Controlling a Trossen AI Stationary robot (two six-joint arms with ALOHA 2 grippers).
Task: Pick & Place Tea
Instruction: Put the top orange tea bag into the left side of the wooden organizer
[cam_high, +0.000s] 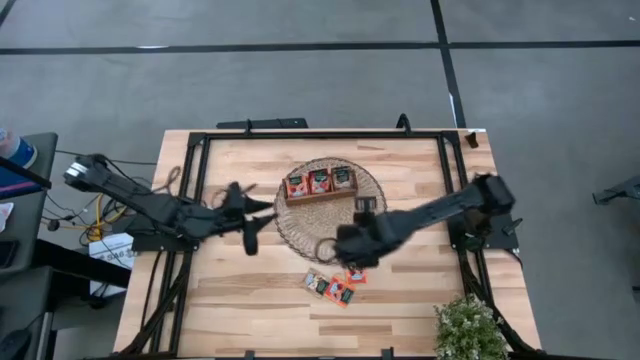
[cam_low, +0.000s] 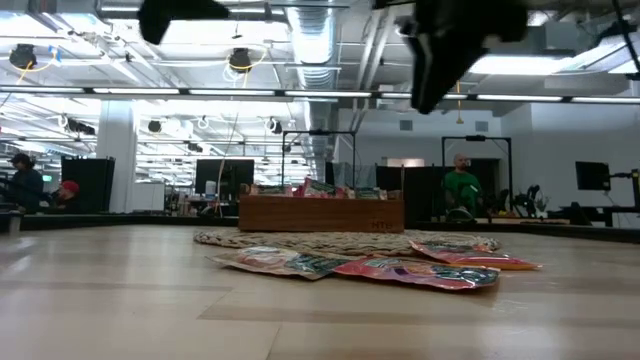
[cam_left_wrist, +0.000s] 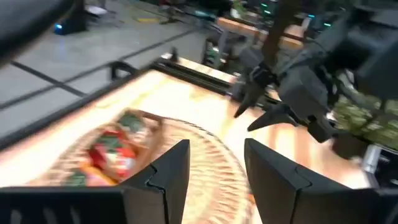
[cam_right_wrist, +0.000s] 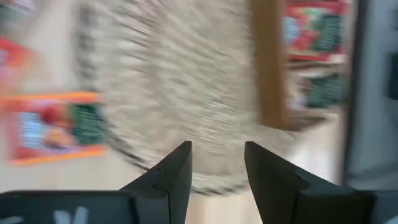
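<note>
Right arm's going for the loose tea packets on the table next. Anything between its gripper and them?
Nothing visible. The right gripper hangs open and empty above the mat's near edge, and the loose packets lie flat on bare wood just beyond it. The left gripper is moving, off to the side.

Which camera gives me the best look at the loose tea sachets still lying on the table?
The high view: the loose sachets lie together on bare wood just off the woven mat. The low view shows them edge-on; the right wrist view catches some, blurred; the left wrist view shows none.

I hold the right gripper raised, jaws parted and empty. The left gripper is moving beside it, jaws open.
</note>
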